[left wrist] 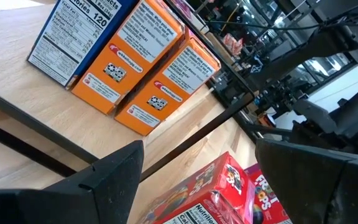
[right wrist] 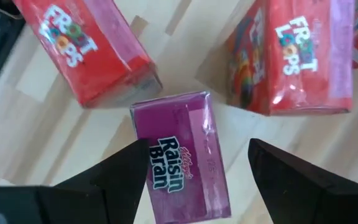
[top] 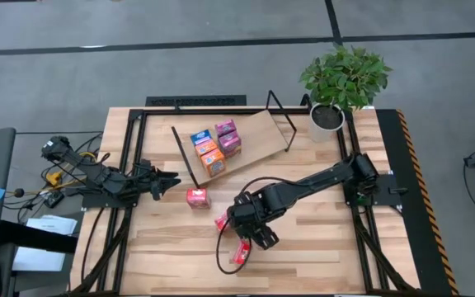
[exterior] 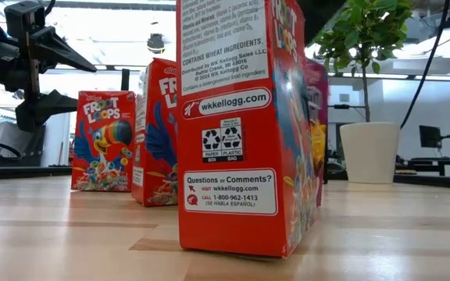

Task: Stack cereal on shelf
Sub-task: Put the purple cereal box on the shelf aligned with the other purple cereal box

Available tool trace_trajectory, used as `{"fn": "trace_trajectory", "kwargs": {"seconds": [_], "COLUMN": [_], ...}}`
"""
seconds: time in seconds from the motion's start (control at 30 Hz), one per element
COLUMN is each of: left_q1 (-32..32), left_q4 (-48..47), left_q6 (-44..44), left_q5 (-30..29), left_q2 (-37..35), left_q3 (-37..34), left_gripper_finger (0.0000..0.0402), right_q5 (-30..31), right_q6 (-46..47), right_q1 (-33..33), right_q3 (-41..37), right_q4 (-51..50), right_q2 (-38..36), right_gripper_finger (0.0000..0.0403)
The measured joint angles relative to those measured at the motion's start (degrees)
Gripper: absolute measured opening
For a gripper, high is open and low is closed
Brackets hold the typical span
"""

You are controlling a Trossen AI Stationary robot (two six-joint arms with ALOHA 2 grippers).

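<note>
Currently:
Right gripper (right wrist: 197,165): jaws apart, hovering over a purple Raisin Bran box (right wrist: 180,155) at table centre, two red boxes beside it.
Left gripper (top: 171,182): jaws apart, at 9 o'clock of a lone red box (top: 198,197).
Shelf (top: 250,136): at 12 o'clock, holding roughly five boxes (top: 214,147); count uncertain.

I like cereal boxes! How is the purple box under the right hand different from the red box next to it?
The purple box says Raisin Bran; the red box says Froot Loops. The purple box sits between the right hand's open fingers; the red box lies off to one side, outside them. The two boxes point different ways. Both are small cereal boxes on the wooden table.
</note>
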Motion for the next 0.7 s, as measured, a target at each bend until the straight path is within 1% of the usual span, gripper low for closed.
{"fn": "trace_trajectory", "kwargs": {"seconds": [0.13,0.43,0.63,0.7], "left_q1": [-0.02,-0.01,0.00,-0.01], "left_q4": [-0.01,-0.01,-0.01,-0.01], "left_q6": [0.00,-0.01,-0.34,-0.40], "left_q5": [-0.02,-0.26,-0.34,-0.34], "left_q2": [0.00,0.00,0.00,0.00], "left_q3": [0.00,0.00,0.00,0.00], "left_gripper_finger": [0.0300,0.0300,0.0300,0.0300], "right_q5": [-1.72,-0.83,-0.88,-0.84], "right_q6": [0.01,-0.01,0.26,0.26], "right_q1": [0.03,-0.25,-0.33,0.17], "right_q3": [-1.35,-1.80,-1.78,-0.73], "right_q4": [-0.11,0.86,0.27,-0.66], "right_q2": [-0.07,-0.71,-0.68,-0.64], "right_gripper_finger": [0.0302,0.0302,0.0302,0.0302]}}
